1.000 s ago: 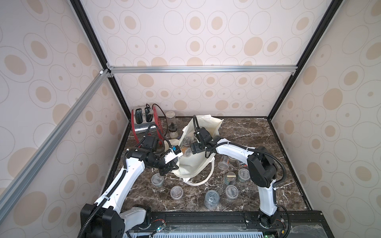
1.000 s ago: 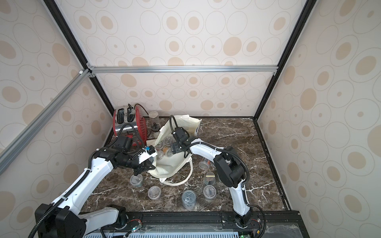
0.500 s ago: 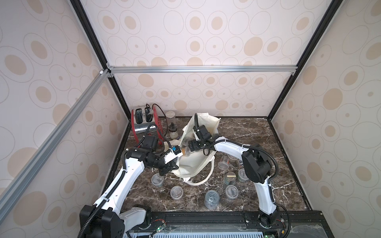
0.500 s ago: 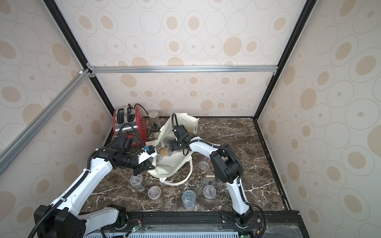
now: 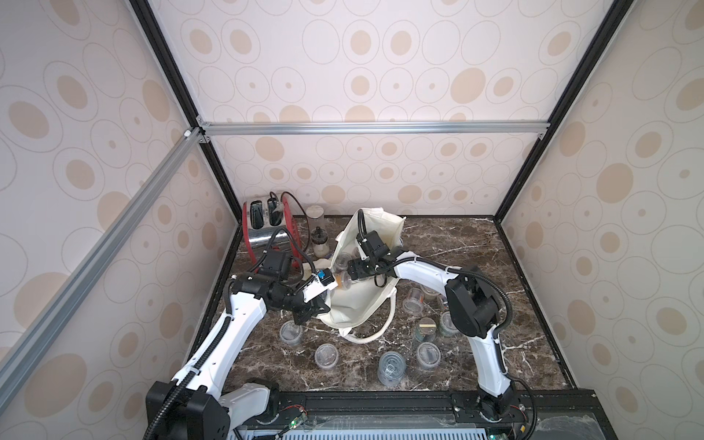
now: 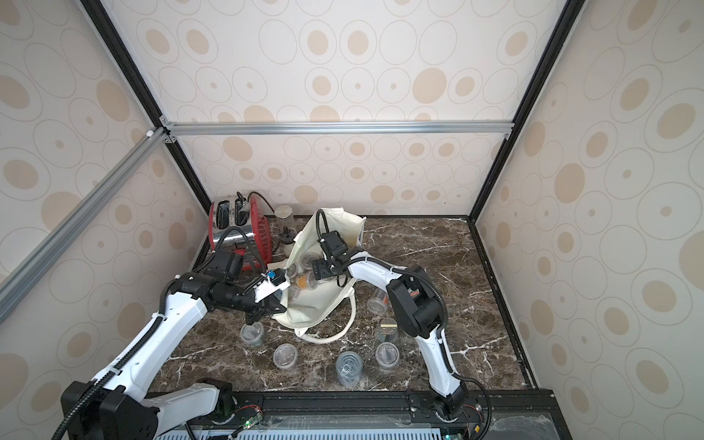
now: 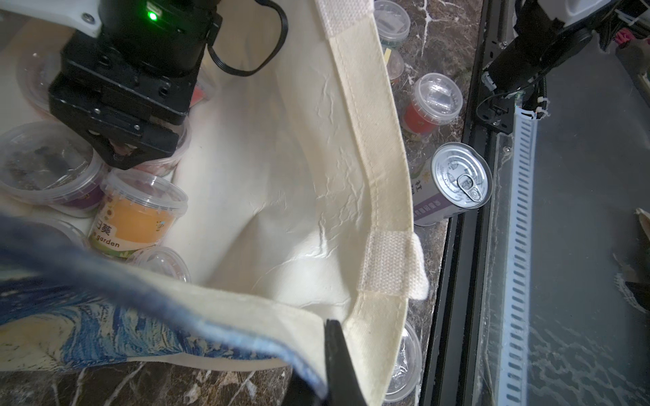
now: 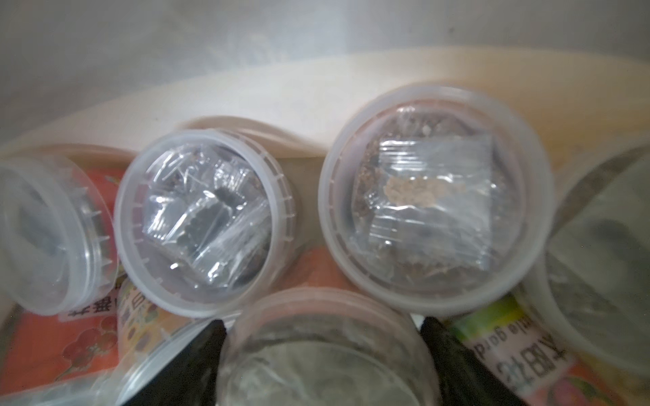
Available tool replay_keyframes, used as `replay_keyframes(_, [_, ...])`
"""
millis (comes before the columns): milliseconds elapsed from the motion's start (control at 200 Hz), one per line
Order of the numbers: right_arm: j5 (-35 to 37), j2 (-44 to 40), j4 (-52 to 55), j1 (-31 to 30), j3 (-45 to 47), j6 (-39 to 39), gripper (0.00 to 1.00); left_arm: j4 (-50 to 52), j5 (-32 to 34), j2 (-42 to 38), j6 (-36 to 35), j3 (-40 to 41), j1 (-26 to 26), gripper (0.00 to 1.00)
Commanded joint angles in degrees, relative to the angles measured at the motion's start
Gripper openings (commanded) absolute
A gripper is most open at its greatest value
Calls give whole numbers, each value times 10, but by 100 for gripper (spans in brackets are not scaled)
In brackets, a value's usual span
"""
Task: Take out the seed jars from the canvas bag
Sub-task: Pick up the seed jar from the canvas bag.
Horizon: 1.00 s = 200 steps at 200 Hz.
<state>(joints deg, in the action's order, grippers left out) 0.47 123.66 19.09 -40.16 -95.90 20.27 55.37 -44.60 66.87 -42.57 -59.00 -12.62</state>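
At least 6 seed jars (image 5: pixel 326 354) and 1 can (image 5: pixel 390 367) sit on the marble tabletop (image 5: pixel 495 266). The left claw (image 5: pixel 312 309) pinches the canvas bag (image 5: pixel 365 308). The right claw (image 8: pixel 323 325) straddles 1 jar, grip unclear.

Clear plastic jar with an orange label (image 7: pixel 135 214): "garden" and "日葵". Clear plastic jar with a green label (image 8: pixel 499 348): partial "gard" and "太阳花". Other print illegible.

canvas bag (image 5: pixel 362 306): open, slumped | seed jars (image 7: pixel 139 212): some inside, others beside it
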Motion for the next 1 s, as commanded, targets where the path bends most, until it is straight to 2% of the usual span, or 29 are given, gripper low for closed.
replay_keyframes(0, [28,12,36,-11,2,13,81,26,-13,-6,-3,-34,-5,0])
replay_keyframes(215, [58,-61,23,-13,58,67,73,-3,-4,-5,32,-48,-5,0])
replay_keyframes(370, [54,-116,12,-15,87,85,72,0,-10,-2,26,-51,-5,0])
replay_keyframes(645, [0,-184,15,-16,100,104,72,-36,13,11,58,-66,-5,0])
replay_keyframes(785, [-43,-216,26,-22,101,115,71,-56,36,18,97,-87,-5,0])
replay_keyframes(995, [-92,-292,85,-43,90,87,71,-88,70,22,143,-109,-5,0])
